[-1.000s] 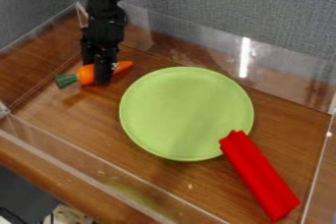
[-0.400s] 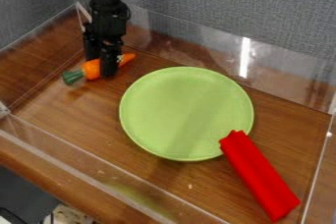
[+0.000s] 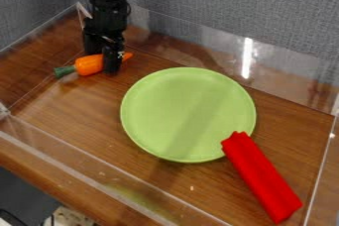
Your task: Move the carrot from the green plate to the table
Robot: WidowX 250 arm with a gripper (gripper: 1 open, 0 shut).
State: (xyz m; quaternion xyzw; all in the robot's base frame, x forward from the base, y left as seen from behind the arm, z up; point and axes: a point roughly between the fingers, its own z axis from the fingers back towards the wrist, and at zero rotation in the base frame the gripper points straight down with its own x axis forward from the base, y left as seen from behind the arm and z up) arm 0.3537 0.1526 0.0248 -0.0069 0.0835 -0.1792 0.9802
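Observation:
The small orange carrot (image 3: 86, 66) with its dark green stub is held just above the brown wooden table (image 3: 79, 111), left of the green plate (image 3: 188, 113) and apart from its rim. The plate holds nothing. My black gripper (image 3: 109, 57) hangs over the carrot's right end, its fingers reaching down on either side and gripping the carrot. The jaws are closed on the carrot and hold it.
A long flat red block (image 3: 260, 175) lies at the plate's lower right, touching its rim. Clear acrylic walls (image 3: 245, 56) edge the table on all sides; the arm stands close to the back left wall.
The gripper has stayed closed and risen slightly. The carrot is still held, now just above the table, shifted a little left.

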